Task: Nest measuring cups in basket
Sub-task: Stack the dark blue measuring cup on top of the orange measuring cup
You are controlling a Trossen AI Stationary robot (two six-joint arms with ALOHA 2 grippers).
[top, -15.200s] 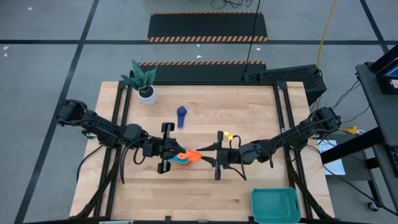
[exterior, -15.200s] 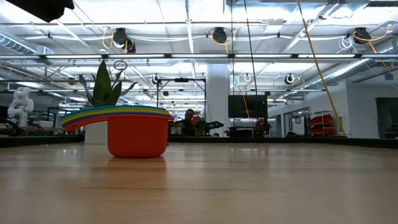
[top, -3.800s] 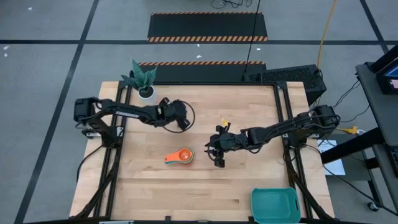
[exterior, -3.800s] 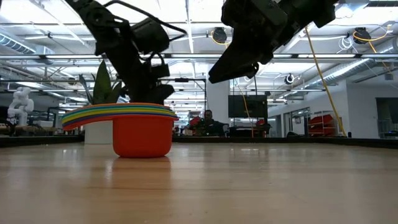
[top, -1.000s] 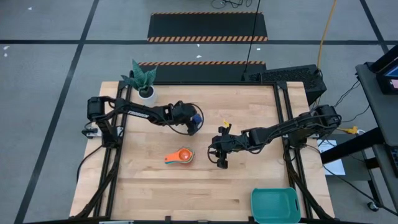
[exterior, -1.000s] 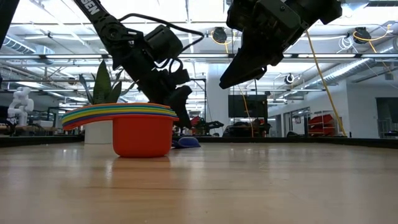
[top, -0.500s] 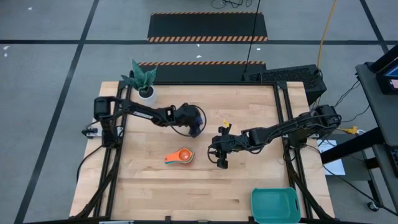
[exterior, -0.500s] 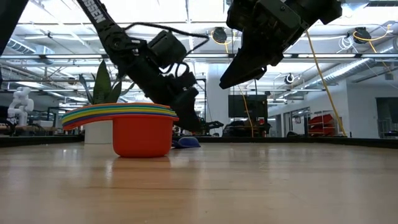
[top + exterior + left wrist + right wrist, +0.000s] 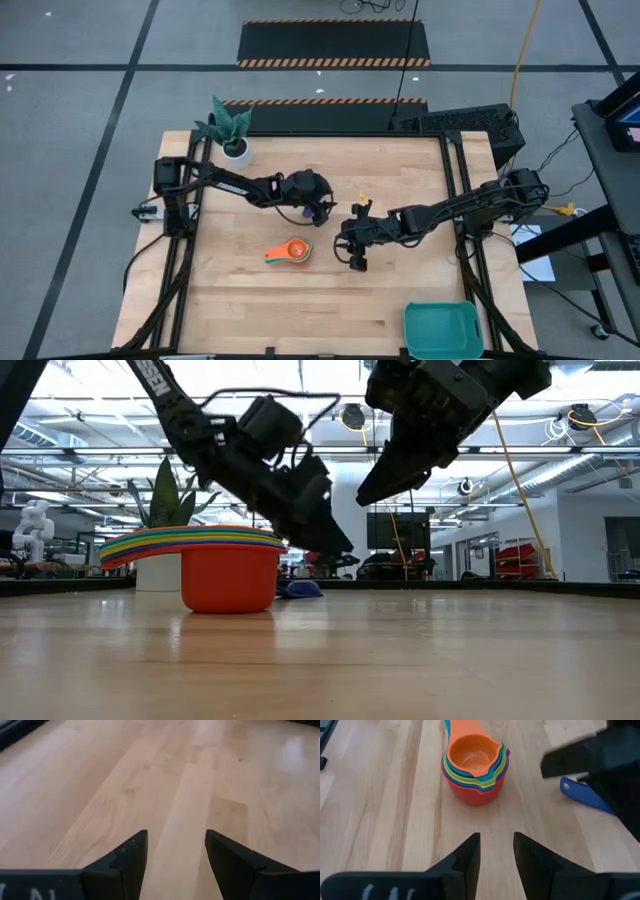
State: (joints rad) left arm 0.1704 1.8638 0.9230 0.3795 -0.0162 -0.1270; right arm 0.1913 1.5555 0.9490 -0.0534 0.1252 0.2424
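Note:
Several measuring cups stand nested in one stack point(image 9: 293, 251) on the table's middle, orange innermost and red outermost point(image 9: 475, 767). A navy cup point(image 9: 300, 588) lies on the table by itself to the stack's far right, its handle point(image 9: 585, 795) showing under my left arm. My left gripper point(image 9: 175, 855) hovers open over that cup point(image 9: 320, 205), with only bare wood between its fingers. My right gripper point(image 9: 496, 845) is open too, raised to the right of the stack point(image 9: 353, 258) and pointing at it. The teal basket point(image 9: 443, 330) sits at the near right corner.
A white plant pot point(image 9: 237, 150) with a green plant stands at the far left corner. Bare wood lies between the stack and the basket. Dark frame rails run along the table's left and right edges.
My left gripper has moved toward the table's right edge and come down toward the navy cup, which stays on the table. Its fingers have opened. The right arm has come down too, and the orange cup now sits in the stack.

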